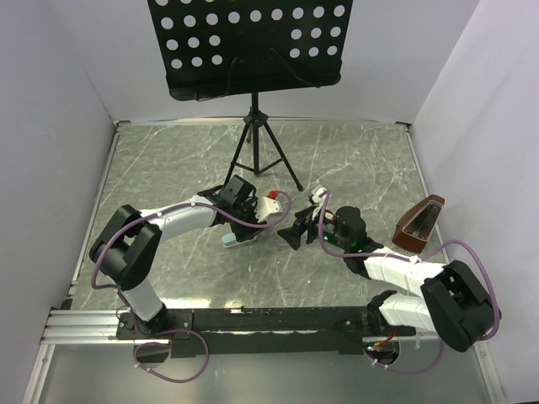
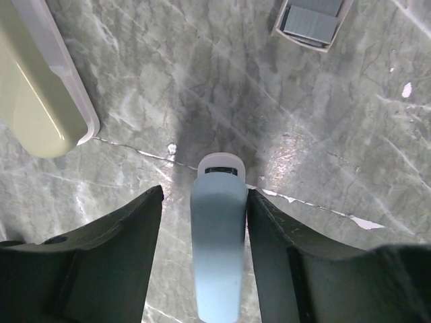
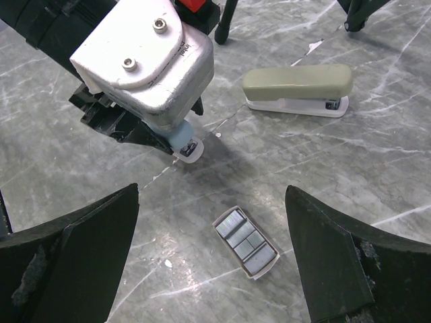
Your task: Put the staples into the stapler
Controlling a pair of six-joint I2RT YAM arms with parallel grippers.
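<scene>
A light-blue stapler [image 2: 217, 235] lies on the marble table between the fingers of my left gripper [image 2: 205, 194]. The right finger [image 2: 269, 235] touches its side and the left finger [image 2: 135, 235] stands a little off it, so the jaws are open around it. In the top view the stapler [image 1: 238, 239] sticks out below the left gripper [image 1: 242, 220]. The staples are a small open cardboard box [image 3: 246, 241] holding silvery strips, which also shows in the left wrist view [image 2: 311, 23]. My right gripper [image 3: 212, 192] is wide open and empty just above the box.
An olive-green stapler [image 3: 296, 87] stands on the table beyond the box, to the left in the left wrist view [image 2: 37, 87]. A brown open box [image 1: 419, 223] lies at the right. A music stand's tripod [image 1: 257, 143] stands behind both grippers.
</scene>
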